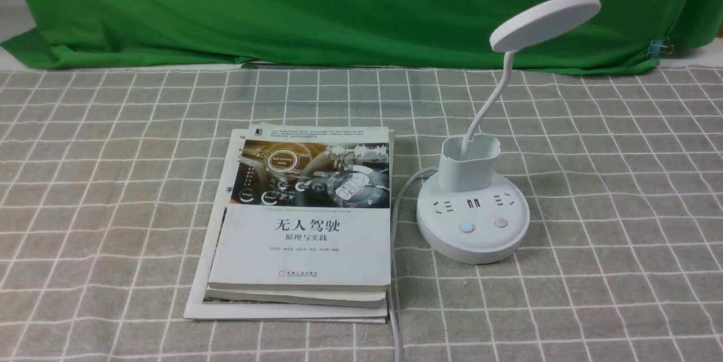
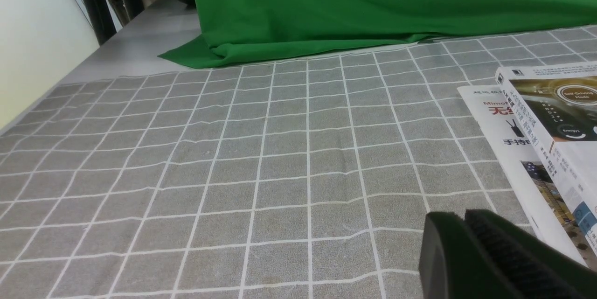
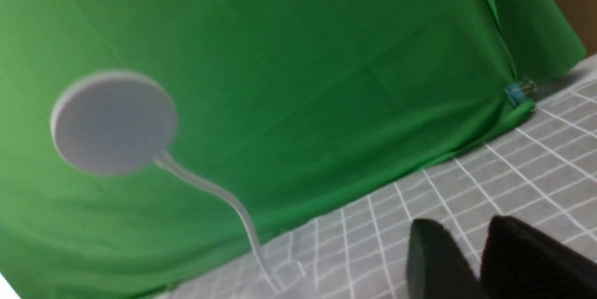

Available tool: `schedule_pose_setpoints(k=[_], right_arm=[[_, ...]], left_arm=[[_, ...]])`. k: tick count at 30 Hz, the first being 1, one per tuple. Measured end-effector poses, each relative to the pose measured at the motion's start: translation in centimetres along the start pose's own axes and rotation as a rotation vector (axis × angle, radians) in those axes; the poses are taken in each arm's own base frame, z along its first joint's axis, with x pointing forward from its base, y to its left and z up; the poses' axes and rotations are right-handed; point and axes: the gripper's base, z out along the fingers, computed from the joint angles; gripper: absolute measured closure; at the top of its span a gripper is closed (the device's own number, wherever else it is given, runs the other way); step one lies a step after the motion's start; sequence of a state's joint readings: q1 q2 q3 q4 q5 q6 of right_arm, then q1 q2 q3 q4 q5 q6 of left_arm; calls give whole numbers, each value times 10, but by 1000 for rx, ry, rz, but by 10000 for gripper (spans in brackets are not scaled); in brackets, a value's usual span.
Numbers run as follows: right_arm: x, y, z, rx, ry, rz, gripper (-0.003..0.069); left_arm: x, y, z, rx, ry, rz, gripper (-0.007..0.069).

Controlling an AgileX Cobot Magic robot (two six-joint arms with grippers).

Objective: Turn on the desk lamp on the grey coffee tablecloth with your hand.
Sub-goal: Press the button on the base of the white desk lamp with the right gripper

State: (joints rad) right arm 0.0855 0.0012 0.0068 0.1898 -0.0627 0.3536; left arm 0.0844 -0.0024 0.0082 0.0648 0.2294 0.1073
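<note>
Standing apart from the desk lamp (image 3: 114,121), the right tool (image 3: 466,229) is part-open, empty.

The front view looks forward and slightly down over the grey coffee tablecloth (image 1: 113,181), with the whole desk lamp (image 1: 469,170) at middle distance. The left wrist view sits low, left of the lamp, facing the green backdrop (image 1: 339,6). The right wrist view, tilted and close, looks up at the lamp's head. Only the front and right wrist views share the lamp.
</note>
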Motion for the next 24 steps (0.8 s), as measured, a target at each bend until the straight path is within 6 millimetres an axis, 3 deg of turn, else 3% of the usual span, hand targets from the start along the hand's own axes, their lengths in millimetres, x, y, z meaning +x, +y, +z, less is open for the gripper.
schedule_pose_setpoints(k=[2,5,8,12,13,16,19,24], right_arm=[[0,1,0,-2,21,2,514],[-15,18,9,-20,180,-85,611],[-33,40,28,-34,403,-205,625],[-39,59,64,-31,721,-356,624],[-39,61,69,-26,754,-365,624],[-27,67,115,-12,980,-458,622],[-12,68,151,1,1095,-493,622],[8,67,197,4,1203,-529,622]], left_arm=[[0,0,0,0,0,0,606],[0,0,0,0,0,0,606],[0,0,0,0,0,-1,606],[0,0,0,0,0,0,606],[0,0,0,0,0,0,606],[0,0,0,0,0,0,606],[0,0,0,0,0,0,606],[0,0,0,0,0,0,606]])
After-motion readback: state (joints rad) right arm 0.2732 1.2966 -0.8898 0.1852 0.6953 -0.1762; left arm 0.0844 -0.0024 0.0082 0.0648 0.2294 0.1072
